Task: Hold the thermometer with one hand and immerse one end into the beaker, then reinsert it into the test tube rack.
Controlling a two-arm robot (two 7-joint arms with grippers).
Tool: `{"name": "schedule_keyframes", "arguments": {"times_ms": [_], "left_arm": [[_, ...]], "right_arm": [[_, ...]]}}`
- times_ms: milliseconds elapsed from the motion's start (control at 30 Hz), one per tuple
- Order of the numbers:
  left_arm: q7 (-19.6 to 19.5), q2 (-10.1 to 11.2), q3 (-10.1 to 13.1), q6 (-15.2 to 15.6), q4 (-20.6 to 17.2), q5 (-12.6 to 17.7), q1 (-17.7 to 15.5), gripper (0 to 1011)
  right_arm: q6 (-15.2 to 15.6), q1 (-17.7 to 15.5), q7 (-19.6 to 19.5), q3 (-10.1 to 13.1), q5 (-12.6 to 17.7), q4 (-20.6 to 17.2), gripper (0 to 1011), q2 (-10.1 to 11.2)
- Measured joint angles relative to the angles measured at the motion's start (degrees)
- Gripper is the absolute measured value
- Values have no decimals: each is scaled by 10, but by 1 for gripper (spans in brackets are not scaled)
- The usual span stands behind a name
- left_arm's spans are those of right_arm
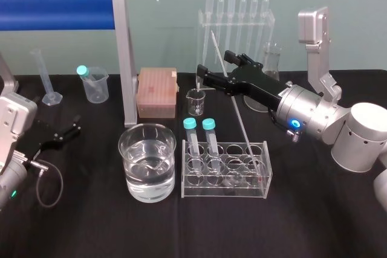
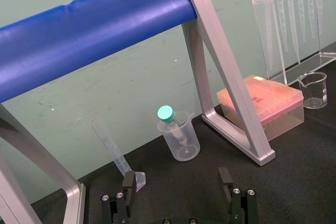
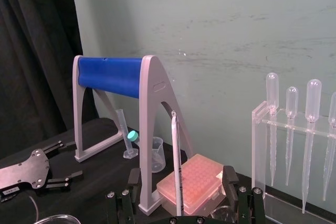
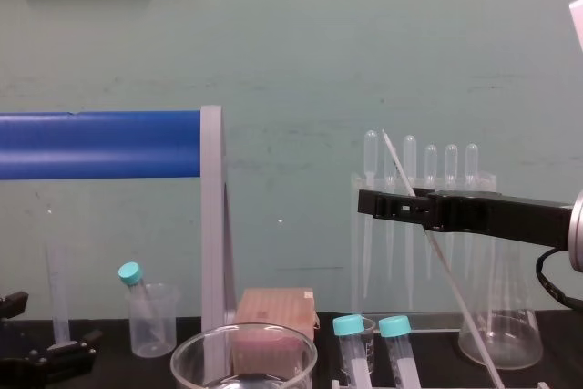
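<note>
The thermometer [image 1: 237,107], a long thin whitish rod, leans with its lower end in the clear test tube rack [image 1: 224,193] and its top tilted toward the back left. My right gripper [image 1: 213,63] reaches in from the right at the rod's upper part, open. In the right wrist view the thermometer [image 3: 174,140] stands in the gap between the two fingers, touching neither. The wide glass beaker [image 1: 148,149], part full of water, stands just left of the rack. My left gripper [image 1: 60,134] rests open at the table's left edge.
Two teal-capped tubes [image 1: 199,140] stand in the rack's left holes. Behind are a small glass beaker [image 1: 195,102], a pink tip box [image 1: 157,92], a pipette stand [image 1: 236,22] and a conical flask [image 1: 272,64]. A blue roller on a grey frame [image 1: 124,52] spans the back left.
</note>
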Motion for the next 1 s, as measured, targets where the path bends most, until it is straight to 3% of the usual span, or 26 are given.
{"name": "schedule_keyframes", "arguments": {"times_ms": [433, 767, 1000], "left_arm": [[0, 0, 0, 0, 0, 0, 0, 1008], [0, 0, 0, 0, 0, 0, 0, 1008], [0, 0, 0, 0, 0, 0, 0, 1008]], "right_arm": [[0, 0, 0, 0, -1, -1, 971, 0], [0, 0, 0, 0, -1, -1, 715, 0], [-1, 0, 0, 0, -1, -1, 478, 0]]}}
